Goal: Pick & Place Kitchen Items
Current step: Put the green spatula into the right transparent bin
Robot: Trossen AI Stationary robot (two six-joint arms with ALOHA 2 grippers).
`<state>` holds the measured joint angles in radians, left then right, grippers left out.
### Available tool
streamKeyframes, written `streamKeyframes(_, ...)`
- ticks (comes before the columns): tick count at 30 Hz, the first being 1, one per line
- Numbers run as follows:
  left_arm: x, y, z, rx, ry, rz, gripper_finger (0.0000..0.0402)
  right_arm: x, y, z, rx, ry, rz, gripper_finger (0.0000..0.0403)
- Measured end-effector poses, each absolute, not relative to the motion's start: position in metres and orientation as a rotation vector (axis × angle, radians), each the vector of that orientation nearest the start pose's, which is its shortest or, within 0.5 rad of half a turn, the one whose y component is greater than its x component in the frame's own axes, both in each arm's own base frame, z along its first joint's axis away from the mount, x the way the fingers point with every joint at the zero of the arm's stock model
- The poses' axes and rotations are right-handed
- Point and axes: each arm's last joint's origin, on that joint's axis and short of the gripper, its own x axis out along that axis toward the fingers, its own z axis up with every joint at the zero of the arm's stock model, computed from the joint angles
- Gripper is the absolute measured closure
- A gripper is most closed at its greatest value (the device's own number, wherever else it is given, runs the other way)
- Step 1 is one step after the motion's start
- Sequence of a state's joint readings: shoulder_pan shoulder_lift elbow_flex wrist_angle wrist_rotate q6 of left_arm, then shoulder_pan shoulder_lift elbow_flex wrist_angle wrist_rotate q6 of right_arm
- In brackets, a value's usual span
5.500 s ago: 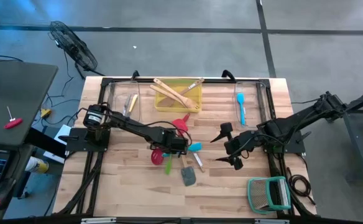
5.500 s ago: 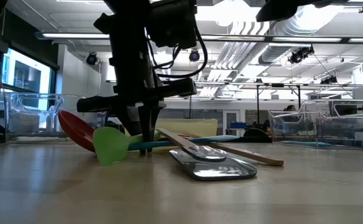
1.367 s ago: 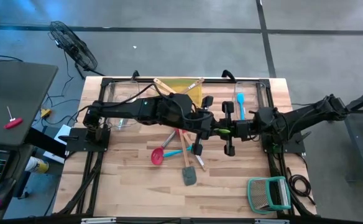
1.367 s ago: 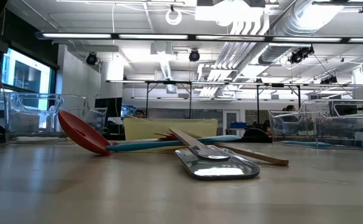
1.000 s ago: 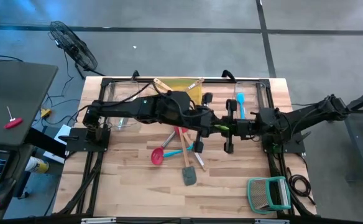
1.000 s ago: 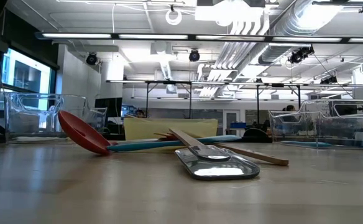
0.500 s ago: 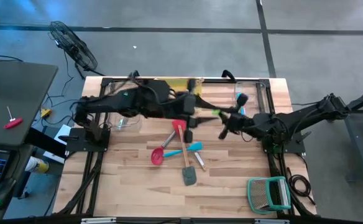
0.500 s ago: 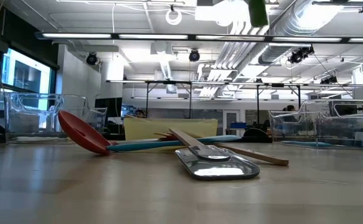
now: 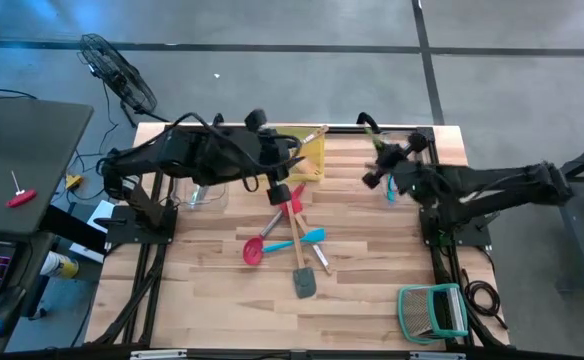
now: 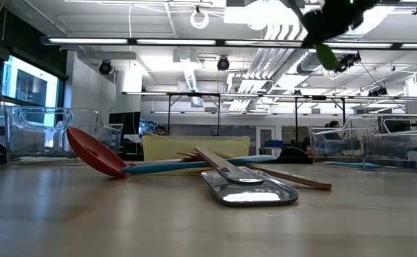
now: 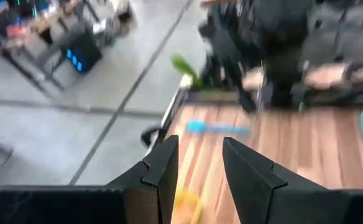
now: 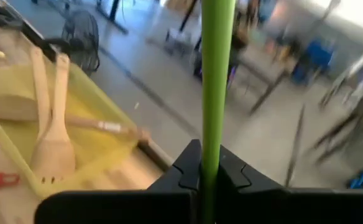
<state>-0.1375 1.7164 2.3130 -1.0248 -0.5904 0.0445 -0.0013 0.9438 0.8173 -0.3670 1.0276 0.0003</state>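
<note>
The right gripper is clamped on the slim green plastic spatula above the clear bin, probably for dropping; the left gripper, fingers apart, holds nothing

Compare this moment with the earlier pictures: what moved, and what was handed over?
The green spatula left the pile: the left tool lifted it, passed it over mid-table, opened and pulled back toward the yellow tray. The right tool, shut on it, swung toward the right bin. The red ladle and remaining pile stayed put.
</note>
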Motion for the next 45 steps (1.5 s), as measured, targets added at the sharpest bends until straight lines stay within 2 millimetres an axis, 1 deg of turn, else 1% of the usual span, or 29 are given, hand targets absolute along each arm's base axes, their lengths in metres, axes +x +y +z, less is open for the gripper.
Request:
streamKeyframes(5,0.304,-0.025,0.502,0.180,0.527,0.467,0.0279,0.165,-0.066,0.297,-0.025,0.545,-1.093,0.0399)
streamKeyframes(9,0.304,-0.025,0.494,0.171,0.596,0.485,0.0279,0.152,-0.095,0.287,0.193,0.632,-1.069,0.0399)
streamKeyframes(12,0.302,-0.025,0.491,0.157,0.622,0.497,0.0279,0.147,-0.115,0.274,0.294,0.728,-1.084,0.0399)
streamKeyframes(15,0.305,-0.025,0.482,0.162,0.661,0.504,0.0279,0.144,-0.134,0.262,0.379,0.796,-1.073,0.0399)
streamKeyframes(19,0.308,-0.026,0.471,0.163,0.714,0.513,0.0279,0.146,-0.150,0.250,0.413,0.857,-1.069,0.0399)
streamKeyframes(25,0.317,-0.027,0.447,0.185,0.800,0.515,0.0279,0.152,-0.161,0.231,0.505,0.943,-1.015,0.0399)
streamKeyframes(30,0.320,-0.027,0.435,0.204,0.845,0.515,0.0279,0.151,-0.160,0.219,0.578,1.037,-1.028,0.0399)
streamKeyframes(38,0.321,-0.027,0.431,0.210,0.859,0.516,0.0279,0.144,-0.147,0.214,0.707,1.166,-1.004,0.0399)
streamKeyframes(45,0.321,-0.027,0.431,0.199,0.855,0.521,0.0279,0.143,-0.144,0.213,0.776,1.183,-0.975,0.0398)
